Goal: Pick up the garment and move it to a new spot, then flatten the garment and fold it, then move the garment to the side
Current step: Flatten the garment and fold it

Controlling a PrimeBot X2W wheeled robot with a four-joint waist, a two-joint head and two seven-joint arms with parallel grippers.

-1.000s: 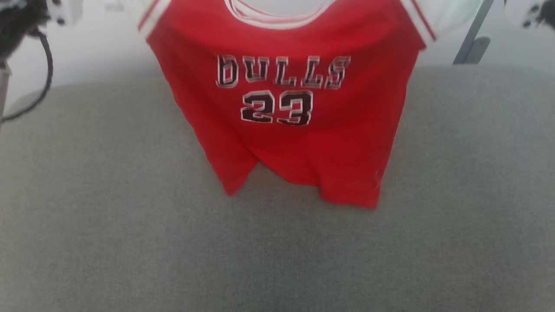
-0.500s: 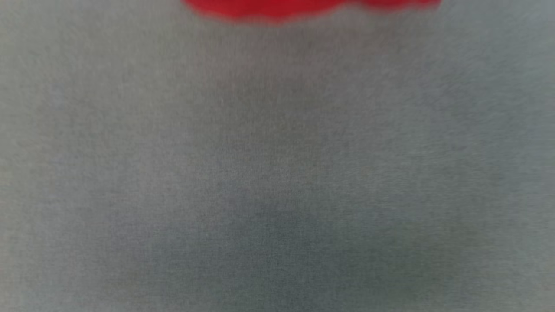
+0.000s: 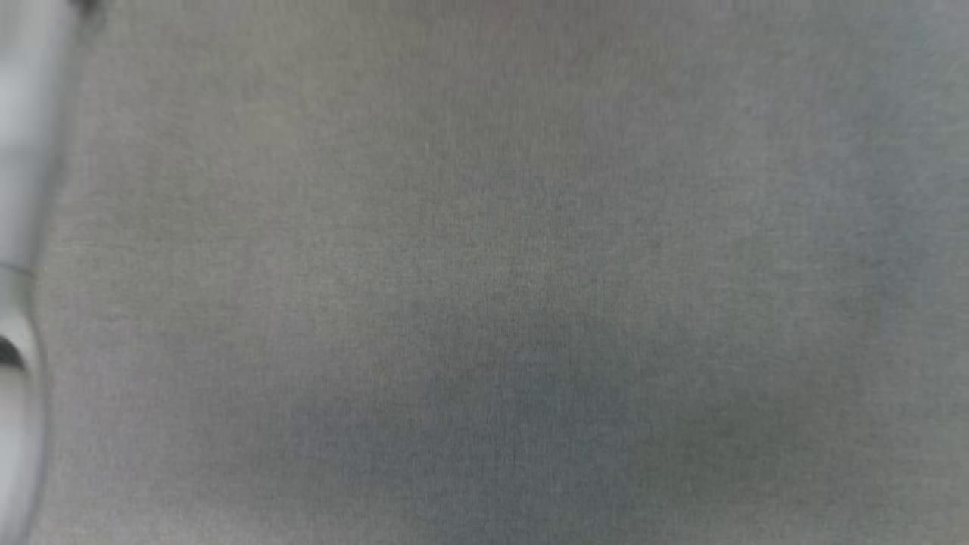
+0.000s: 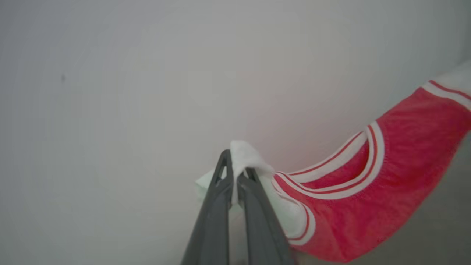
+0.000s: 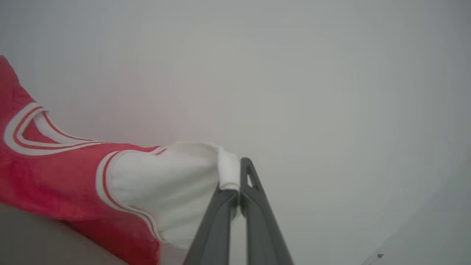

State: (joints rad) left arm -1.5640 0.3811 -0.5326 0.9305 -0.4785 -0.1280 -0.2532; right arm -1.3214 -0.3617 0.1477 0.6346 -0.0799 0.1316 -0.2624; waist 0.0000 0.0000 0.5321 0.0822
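**Grip state.** The left pincer (image 4: 237,165) is closed on a small tuft of one white sleeve (image 4: 244,152) of the garment (image 4: 368,191). The right pincer (image 5: 237,176) is closed on the rim of the other sleeve. The garment hangs between the two pincers and sags from each toward the other.

**Hazards.**
- Each hold takes only a thin pinch of cloth at the fingertips. A sharp swing, or drawing the pincers further apart, may pull a sleeve free and drop that side.
- Uneven lowering may bunch the red body under itself.

**Clearance.**
- Ahead of both pincers stands a plain pale wall (image 4: 110,92). The gap to it cannot be judged.
- Below the pincers, the grey surface (image 3: 484,272) lies broad and bare, giving open room to lay the garment down
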